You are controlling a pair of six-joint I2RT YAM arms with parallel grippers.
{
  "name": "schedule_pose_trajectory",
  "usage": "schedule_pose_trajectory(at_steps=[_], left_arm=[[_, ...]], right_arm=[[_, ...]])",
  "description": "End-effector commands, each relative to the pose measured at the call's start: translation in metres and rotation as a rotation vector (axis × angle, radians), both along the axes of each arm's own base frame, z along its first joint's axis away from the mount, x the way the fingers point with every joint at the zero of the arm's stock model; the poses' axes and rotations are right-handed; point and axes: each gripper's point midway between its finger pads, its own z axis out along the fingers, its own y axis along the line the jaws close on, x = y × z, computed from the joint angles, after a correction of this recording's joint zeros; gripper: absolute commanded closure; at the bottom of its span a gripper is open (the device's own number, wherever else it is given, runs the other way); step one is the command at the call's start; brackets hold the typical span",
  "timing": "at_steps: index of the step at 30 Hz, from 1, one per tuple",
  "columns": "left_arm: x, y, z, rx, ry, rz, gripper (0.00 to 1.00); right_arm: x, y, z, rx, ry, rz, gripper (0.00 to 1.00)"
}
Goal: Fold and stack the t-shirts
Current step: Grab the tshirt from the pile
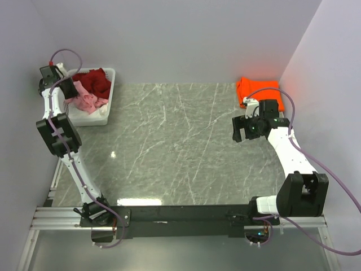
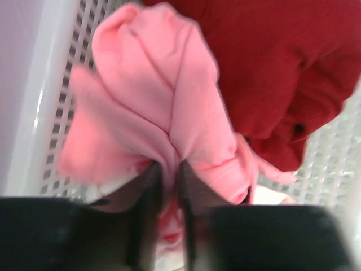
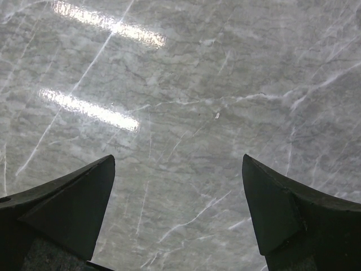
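A light pink t-shirt [image 1: 86, 100] lies crumpled in the white lattice basket [image 1: 107, 116] at the far left, next to a dark red t-shirt [image 1: 97, 81]. My left gripper [image 1: 69, 89] is over the basket, shut on a pinched ridge of the pink t-shirt [image 2: 163, 107]. The dark red t-shirt [image 2: 276, 68] fills the upper right of the left wrist view. A bright orange t-shirt [image 1: 255, 89] lies folded at the far right of the table. My right gripper [image 3: 177, 169] is open and empty above bare marble, just in front of the orange t-shirt.
The grey marble table [image 1: 169, 147] lies between the basket and the orange shirt. White walls close the table at left, back and right. The basket's lattice wall [image 2: 51, 130] stands close to my left gripper's fingers.
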Motion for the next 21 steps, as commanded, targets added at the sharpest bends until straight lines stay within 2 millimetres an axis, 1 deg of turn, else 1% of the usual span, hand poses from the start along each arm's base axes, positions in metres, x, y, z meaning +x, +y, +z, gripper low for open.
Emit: schedule_pose_trajectory(at_steps=[1, 2, 3, 5, 6, 7, 8, 9, 11, 12, 14, 15, 17, 18, 20, 21], left_arm=[[0.023, 0.000, 0.064, 0.071, -0.179, -0.044, 0.86], [0.023, 0.001, 0.070, 0.077, -0.190, -0.041, 1.00], [0.022, 0.003, 0.086, 0.100, -0.219, -0.034, 1.00], [0.019, 0.003, 0.103, 0.125, -0.245, -0.032, 1.00], [0.015, 0.003, 0.123, 0.147, -0.276, -0.027, 1.00], [0.013, 0.002, 0.134, 0.160, -0.293, -0.028, 1.00], [0.011, 0.003, 0.140, 0.172, -0.300, -0.024, 1.00], [0.005, 0.003, 0.160, 0.199, -0.329, -0.020, 1.00], [0.000, 0.005, 0.176, 0.223, -0.353, -0.007, 1.00], [-0.006, 0.004, 0.195, 0.238, -0.384, -0.003, 1.00], [-0.012, 0.003, 0.215, 0.255, -0.422, -0.001, 1.00], [-0.019, 0.000, 0.233, 0.267, -0.454, -0.003, 1.00], [-0.025, -0.004, 0.255, 0.274, -0.499, -0.004, 1.00], [-0.033, -0.008, 0.275, 0.283, -0.534, 0.000, 1.00], [-0.040, -0.014, 0.304, 0.288, -0.606, 0.005, 1.00], [-0.049, -0.019, 0.326, 0.299, -0.653, 0.006, 1.00]], right_arm=[[0.010, -0.001, 0.015, -0.017, -0.045, 0.007, 0.00], [0.010, -0.001, 0.015, -0.015, -0.044, 0.008, 0.00], [0.011, 0.000, 0.015, -0.014, -0.045, 0.009, 0.00], [0.011, 0.000, 0.015, -0.014, -0.042, 0.012, 0.00], [0.011, 0.000, 0.015, -0.015, -0.043, 0.012, 0.00], [0.012, 0.001, 0.016, -0.010, -0.043, 0.014, 0.00], [0.012, 0.001, 0.015, -0.008, -0.042, 0.017, 0.00], [0.012, 0.002, 0.016, -0.002, -0.041, 0.021, 0.00], [0.012, 0.004, 0.016, 0.004, -0.042, 0.024, 0.00], [0.012, 0.004, 0.015, 0.005, -0.037, 0.025, 0.00], [0.012, 0.004, 0.016, 0.008, -0.039, 0.026, 0.00], [0.010, 0.005, 0.016, 0.009, -0.039, 0.027, 0.00], [0.011, 0.004, 0.017, 0.007, -0.047, 0.030, 0.00], [0.011, 0.004, 0.020, 0.006, -0.058, 0.031, 0.00], [0.011, 0.005, 0.024, 0.006, -0.070, 0.033, 0.00], [0.011, 0.005, 0.027, 0.007, -0.080, 0.034, 0.00]])
